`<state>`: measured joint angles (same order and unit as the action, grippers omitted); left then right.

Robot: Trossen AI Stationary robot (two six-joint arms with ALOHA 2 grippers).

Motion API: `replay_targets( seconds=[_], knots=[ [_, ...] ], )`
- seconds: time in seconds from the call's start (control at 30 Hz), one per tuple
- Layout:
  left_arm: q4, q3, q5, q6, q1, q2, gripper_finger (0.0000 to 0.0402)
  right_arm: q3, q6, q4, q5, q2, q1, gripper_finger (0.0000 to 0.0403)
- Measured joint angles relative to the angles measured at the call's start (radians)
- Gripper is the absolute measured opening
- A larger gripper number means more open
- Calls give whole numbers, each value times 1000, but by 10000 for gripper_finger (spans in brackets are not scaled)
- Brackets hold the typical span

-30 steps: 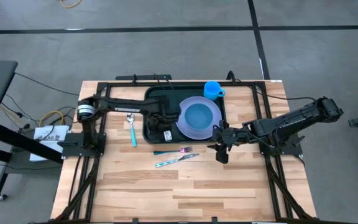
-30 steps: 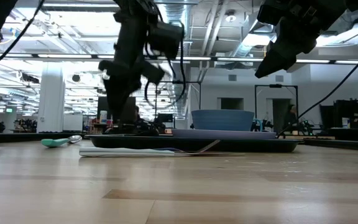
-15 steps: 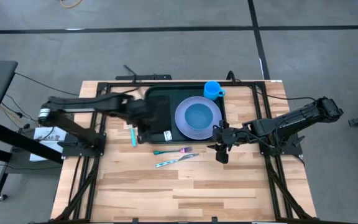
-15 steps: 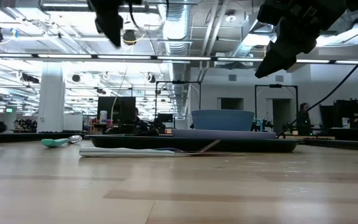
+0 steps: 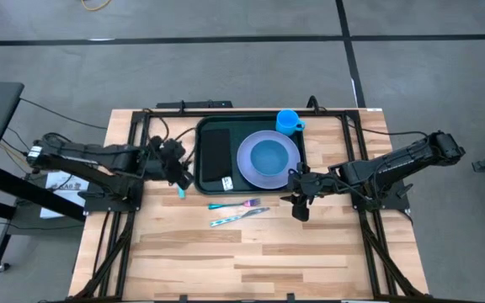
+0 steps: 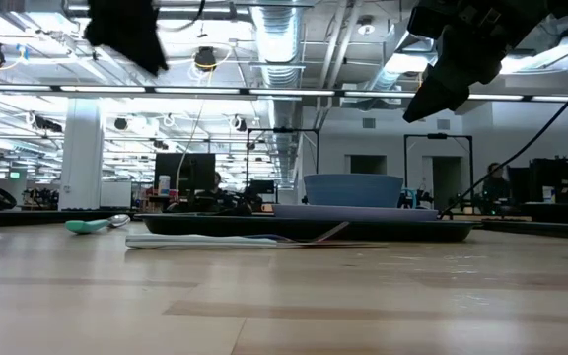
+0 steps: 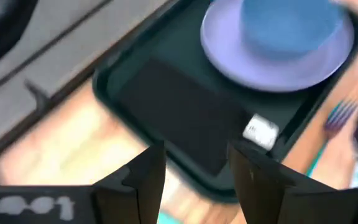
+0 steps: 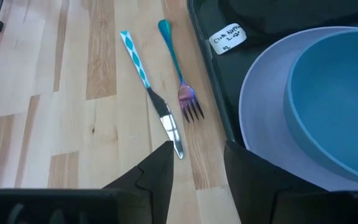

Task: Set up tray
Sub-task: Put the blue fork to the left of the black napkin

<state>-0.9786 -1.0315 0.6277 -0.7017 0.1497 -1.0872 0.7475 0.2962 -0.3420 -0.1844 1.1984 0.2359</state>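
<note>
On the surface (image 5: 251,252), the tray (image 5: 204,128) holds plate and bowl. Your left gripper (image 5: 178,168) hangs empty with fingers parted beside the spoon (image 5: 180,187); descend squarely. Right gripper (image 5: 300,204) waits, likewise parted.

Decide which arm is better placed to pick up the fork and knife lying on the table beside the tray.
Probably the right. Its pincer hangs open just beside the fork and knife, both in its wrist view. The left pincer sits across the tray, nearer the teal spoon.

tray (image 5: 201,135): 1 | plate (image 5: 248,166): 1 | bowl (image 5: 269,157): 1 | cup (image 5: 287,122): 1 | fork (image 8: 180,79): 1 | knife (image 8: 152,95): 1 | spoon (image 5: 180,190): 1
</note>
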Motion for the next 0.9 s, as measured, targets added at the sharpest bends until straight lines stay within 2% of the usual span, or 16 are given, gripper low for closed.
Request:
replay_targets(
  seconds=[0.17,0.27,0.33,0.57,0.7,0.9],
  knots=[
    [0,125,-204,-103,0,-6,161,0,0,5,0,0,0,133],
    [97,196,-305,-68,15,-12,161,0,0,7,0,0,0,133],
    [232,237,-346,-26,31,-11,161,0,0,7,0,0,0,134],
    [682,347,-423,151,79,-33,161,0,1,20,0,0,0,133],
    [742,337,-415,253,90,-108,161,0,1,23,0,0,0,134],
    [762,247,-452,393,62,-307,161,0,-7,18,1,0,0,134]
  ],
)
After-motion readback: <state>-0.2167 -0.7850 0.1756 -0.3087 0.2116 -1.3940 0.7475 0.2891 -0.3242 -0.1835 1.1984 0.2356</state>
